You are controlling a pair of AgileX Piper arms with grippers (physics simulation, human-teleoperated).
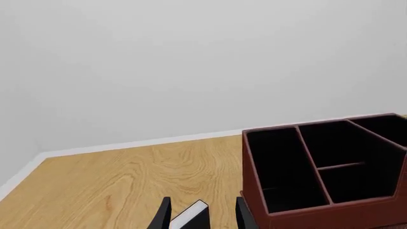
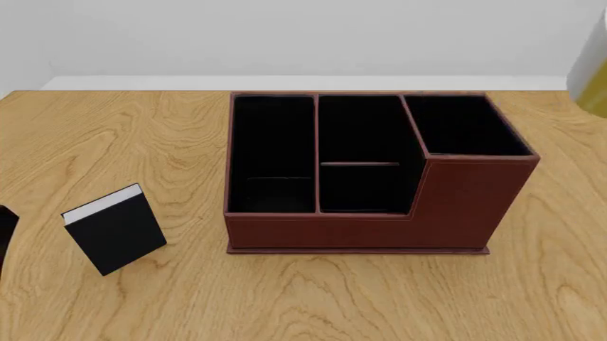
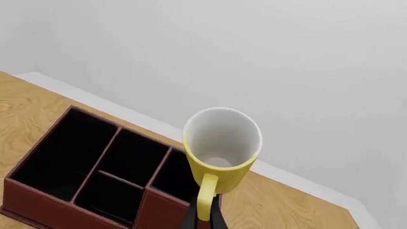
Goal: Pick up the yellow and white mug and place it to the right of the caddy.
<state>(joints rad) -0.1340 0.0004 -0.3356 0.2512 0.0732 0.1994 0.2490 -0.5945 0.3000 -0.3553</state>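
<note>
Front view, going left to right: the left gripper [image 2: 5, 231] only shows as a dark sliver at the table's left edge, then there's a small black book [image 2: 116, 229] with white page edges propped on the wooden table [image 2: 313, 298]. The caddy [image 2: 370, 170] sits in the middle, stepped front toward us, all four compartments black inside. At the far right edge of that view you can just catch a bit of the yellow and white mug [image 2: 592, 74], up high and mostly cut off.

The right wrist view tells the real story. The right gripper [image 3: 203, 217] has the mug by its yellow loop handle, fingers pinched narrow around it, and the mug hangs in the air above and beyond the caddy's tall right end, white inside facing the camera.

In the left wrist view the left gripper's fingers [image 1: 164, 217] stand spread apart with nothing between them, the book poking up just past them.

So I'd say the pick is done and we're mid-carry. Next it needs to come down onto bare table right of the caddy, clear of the wall, bottom flat before letting go. Tipping on release looks like the main risk.
</note>
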